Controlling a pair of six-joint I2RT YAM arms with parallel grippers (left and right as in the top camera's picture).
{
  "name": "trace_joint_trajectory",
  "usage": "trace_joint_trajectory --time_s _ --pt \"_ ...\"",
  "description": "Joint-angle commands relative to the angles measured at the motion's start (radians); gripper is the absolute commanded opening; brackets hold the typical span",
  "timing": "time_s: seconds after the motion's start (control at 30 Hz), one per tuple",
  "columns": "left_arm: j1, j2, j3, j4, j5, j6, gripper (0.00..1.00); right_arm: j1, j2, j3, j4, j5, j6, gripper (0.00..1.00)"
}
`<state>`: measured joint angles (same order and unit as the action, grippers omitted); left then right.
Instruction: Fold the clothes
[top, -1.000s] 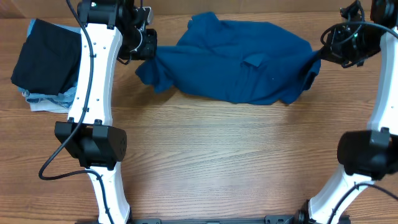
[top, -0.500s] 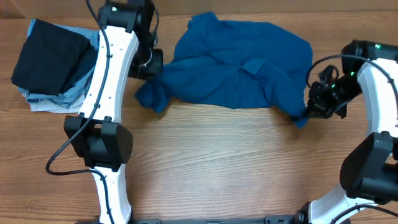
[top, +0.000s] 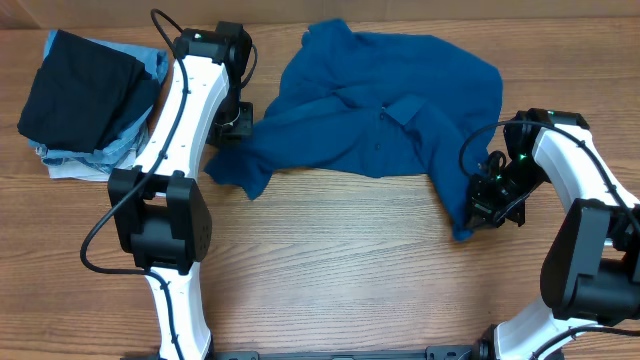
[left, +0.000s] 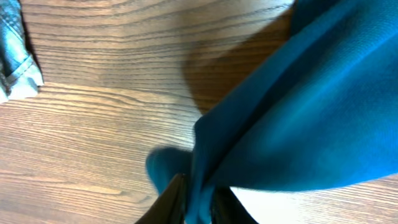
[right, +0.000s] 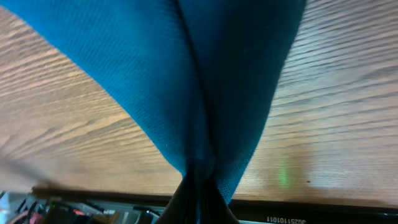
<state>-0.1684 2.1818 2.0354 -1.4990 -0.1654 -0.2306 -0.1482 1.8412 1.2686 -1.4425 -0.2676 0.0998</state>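
Wooden bench (top: 330, 260) is carrying the shirt (top: 380, 120), which is lying crumpled between the left pincer (top: 236, 122) and the right pincer (top: 482, 208), with no neat fold showing. The right pincer is clamping together on a bunched edge of the shirt and the left pincer is opening at another, one at either end, the cloth spreading away from each toward the middle. By my judgement the task is barely beginning: flattening and every fold are waiting.
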Motion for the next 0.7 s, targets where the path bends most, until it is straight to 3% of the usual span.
trace_joint_trajectory --time_s 0.0,0.03,0.07,0.1,0.13,0.17,0.2,0.23,0.4,0.47,0.67 --pt "0.007 -0.002 -0.004 0.014 -0.024 -0.013 0.17 0.003 -0.018 -0.006 0.006 0.073 0.062 0.04" --pt "0.007 -0.001 -0.004 0.024 -0.023 -0.013 0.15 0.003 -0.018 -0.006 0.006 0.072 0.062 0.04" --pt "0.007 -0.001 -0.004 0.043 -0.018 -0.012 0.43 0.003 -0.018 -0.006 0.006 0.072 0.062 0.04" --pt "0.01 -0.001 -0.004 0.056 -0.019 0.006 0.73 0.003 -0.018 -0.006 0.006 0.072 0.062 0.16" --pt "0.015 -0.001 -0.003 0.069 -0.019 0.024 0.89 0.003 -0.018 -0.006 0.006 0.068 0.061 0.34" --pt "0.023 -0.001 0.005 0.08 -0.018 0.029 0.96 0.003 -0.018 -0.006 0.006 0.065 0.061 0.47" --pt "0.034 -0.002 0.043 0.085 -0.016 0.028 0.96 0.003 -0.018 -0.002 0.006 0.065 0.061 0.58" --pt "0.042 -0.002 0.117 0.085 0.026 0.029 0.96 0.003 -0.018 0.025 0.005 0.065 0.061 0.63" --pt "0.031 -0.002 0.34 0.14 0.35 0.051 0.89 0.026 -0.018 0.314 -0.043 0.065 0.015 0.68" --pt "0.013 0.002 0.338 0.198 0.404 0.051 0.89 0.056 -0.018 0.423 0.054 0.065 -0.063 0.68" --pt "-0.074 0.004 0.308 0.25 0.394 0.063 0.91 0.135 0.036 0.423 0.428 0.065 -0.35 0.84"
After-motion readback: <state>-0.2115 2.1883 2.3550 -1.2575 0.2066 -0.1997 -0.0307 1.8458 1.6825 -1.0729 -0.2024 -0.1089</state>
